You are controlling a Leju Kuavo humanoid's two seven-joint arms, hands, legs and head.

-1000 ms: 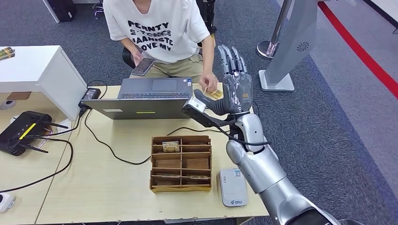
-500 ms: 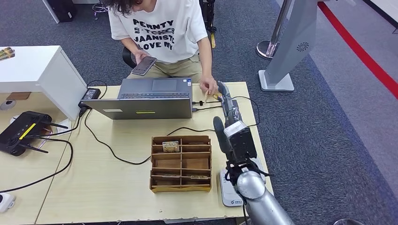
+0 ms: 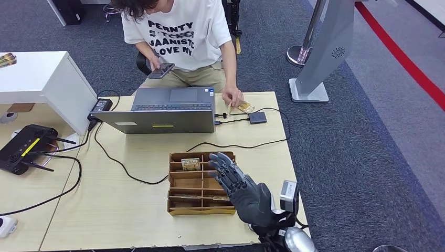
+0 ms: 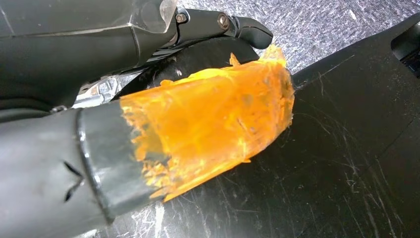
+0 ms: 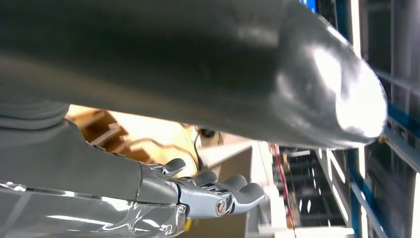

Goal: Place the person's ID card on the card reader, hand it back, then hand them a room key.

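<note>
In the head view the right hand (image 3: 246,191) hovered at about five o'clock of the surface (image 3: 131,210), its fingers spread and holding nothing, palm turned up over the near right corner of the wooden compartment tray (image 3: 202,182). The card reader (image 3: 254,227) lay under that hand and was almost wholly hidden by it. The ID card (image 3: 245,107) lay flat on the surface at about one o'clock, just beside the person's hand (image 3: 232,97), which rested next to it; whether that hand touched the card could not be told. The person (image 3: 178,31) sat at twelve o'clock behind the laptop (image 3: 162,113), holding a phone (image 3: 160,70) in the other hand. A small card stood in the tray's far left compartment (image 3: 191,164), possibly a room key.

In the left wrist view the left hand (image 4: 99,148) showed a thick grey thumb with an orange wrap at its tip, against dark parts; whether its fingers were spread or curled could not be told.

In the right wrist view the right hand's darker fingers (image 5: 233,193) lay loosely apart with nothing between them, the tray dim behind.

Judging by this, the card was with the person and not on the reader; whether it had been scanned and returned or was yet to be taken could not be told. Handing over a room key was still to do.
</note>
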